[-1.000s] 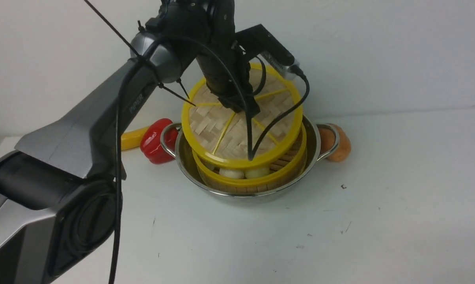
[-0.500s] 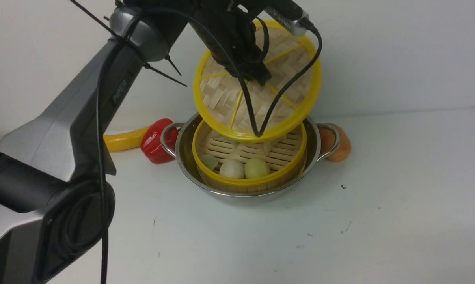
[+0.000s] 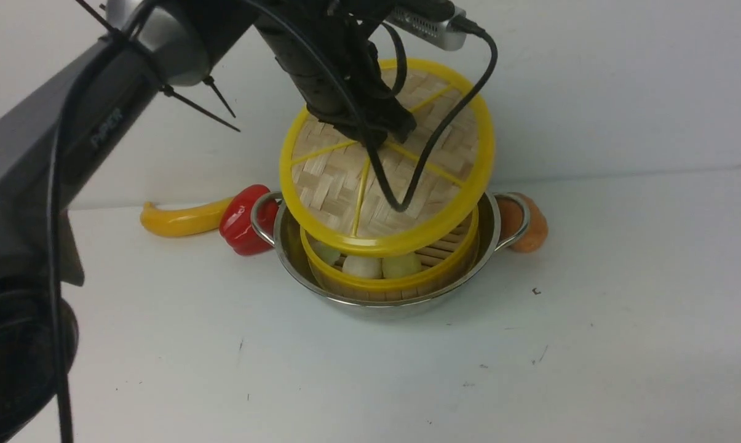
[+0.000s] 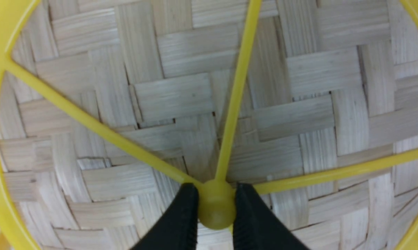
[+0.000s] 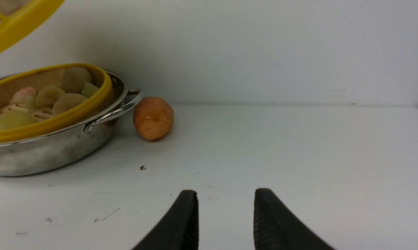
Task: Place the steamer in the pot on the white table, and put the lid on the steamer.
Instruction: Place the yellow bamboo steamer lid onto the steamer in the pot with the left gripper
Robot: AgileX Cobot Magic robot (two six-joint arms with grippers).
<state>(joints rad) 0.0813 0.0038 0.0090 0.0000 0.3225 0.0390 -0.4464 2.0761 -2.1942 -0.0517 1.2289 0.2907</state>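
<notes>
Earlier you had the lid (image 3: 345,184) lower over the steamer; it has since come up, and now hangs just above the steamer (image 3: 388,284), tilted rather than flat. The steamer itself sits inside the pot (image 3: 370,303) on the tabletop (image 3: 591,344), buns showing under the lid's near edge.

Your left end effector (image 3: 379,128) is closed on the small centre knob (image 4: 216,213), one jaw on each side of it, and nothing else supports the disc. Your right end effector (image 5: 225,201) stands with its jaws apart and empty, well above the tabletop to the right of the pot.

Watch the tilt. The lid's near edge rides low over the pot's front rim while its far edge stands high, so if you lower it as it is, I'd expect the low edge to strike the steamer's yellow rim first. With only a pinch on a round knob, that could twist the lid in the jaws or pop it free. The black cable (image 3: 431,154) drapes across the lid's face and could snag as you level it.
</notes>
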